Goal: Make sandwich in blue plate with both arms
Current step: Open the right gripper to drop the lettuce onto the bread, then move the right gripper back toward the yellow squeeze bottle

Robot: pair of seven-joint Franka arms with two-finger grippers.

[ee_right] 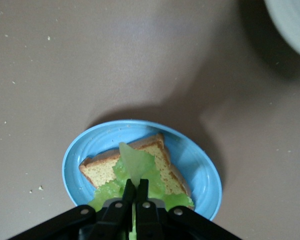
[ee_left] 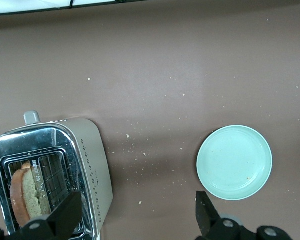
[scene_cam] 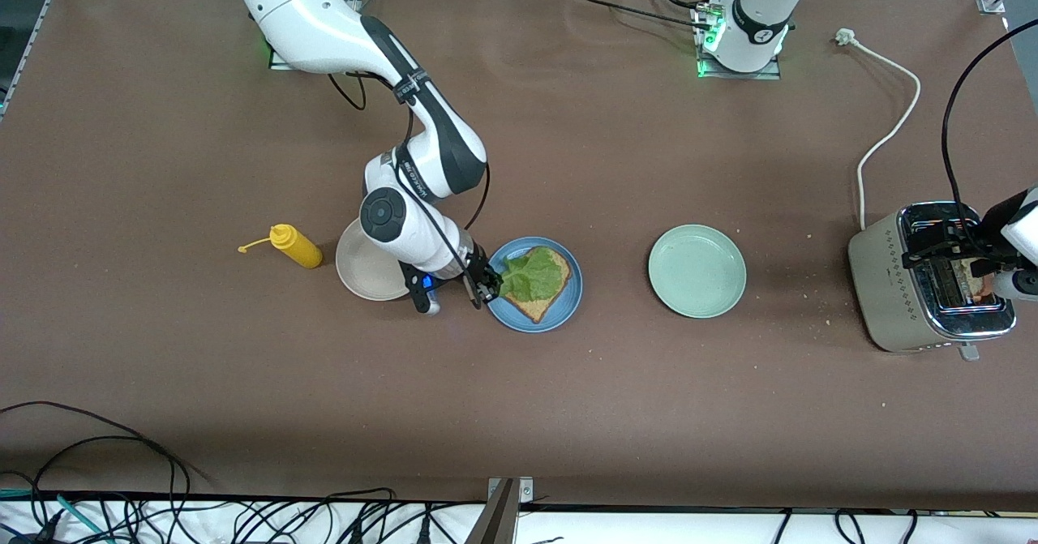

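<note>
The blue plate [scene_cam: 568,305] lies on the table [scene_cam: 243,366] with one bread slice [scene_cam: 547,301] on it. A lettuce leaf [scene_cam: 531,275] lies on that slice. The right gripper [ee_right: 135,189] is over the plate's rim toward the beige plate [scene_cam: 361,272], its fingers pinched tight on the leaf's edge. The left gripper [ee_left: 135,212] hangs over the toaster [scene_cam: 900,284], fingers spread wide and holding nothing. A second bread slice [ee_left: 22,197] stands in a toaster slot. A pale green plate [scene_cam: 697,271] lies between the blue plate and the toaster.
</note>
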